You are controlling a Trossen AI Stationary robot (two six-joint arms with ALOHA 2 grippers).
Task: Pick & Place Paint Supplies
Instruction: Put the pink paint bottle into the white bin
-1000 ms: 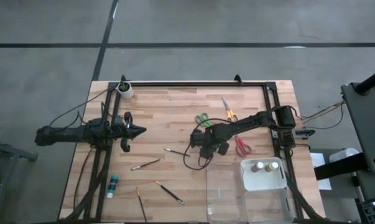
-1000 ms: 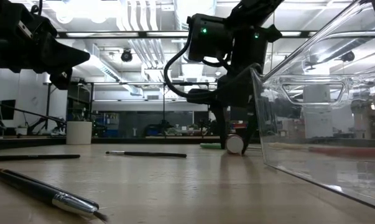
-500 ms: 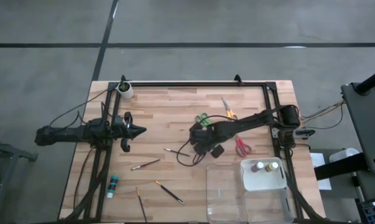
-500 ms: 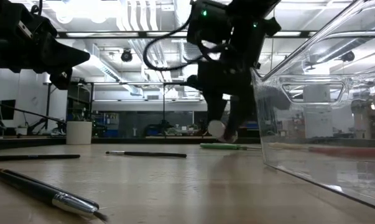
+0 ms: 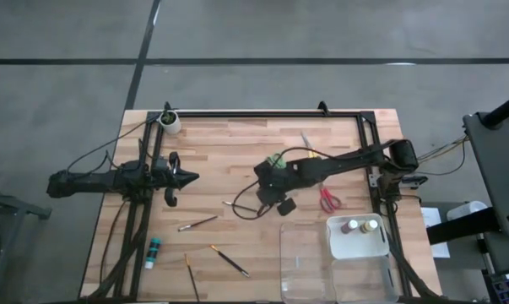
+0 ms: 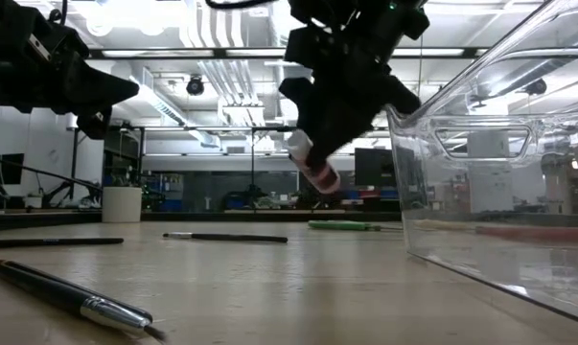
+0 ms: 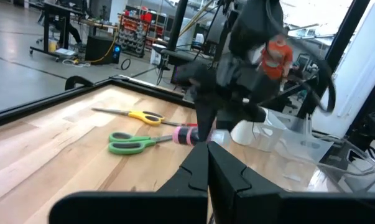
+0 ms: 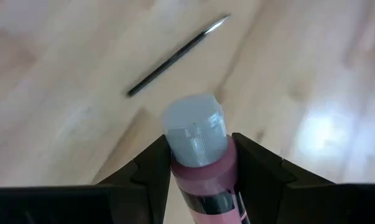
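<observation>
The right pincer [image 8: 198, 174] gripped a pink paint bottle [image 8: 201, 163] clear of the counter [image 5: 229, 160], pale cap pointing out sideways from the fingers, long axis tilted. The clear tray [image 5: 338, 262] lay nearer the camera-side edge, just beside this arm. Farther off, a thin brush [image 8: 175, 57] lay on the wood. A second earlier the bottle sat on the counter; now it hung lifted. The left pincer [image 5: 189, 177] waited closed, far left.

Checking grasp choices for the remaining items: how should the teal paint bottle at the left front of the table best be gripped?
The teal paint bottle lies flat on the table, long axis running front to back. Probably best to come straight down and pinch across its mid-body, fingers on its left and right sides. The shut left gripper is nearer.
</observation>
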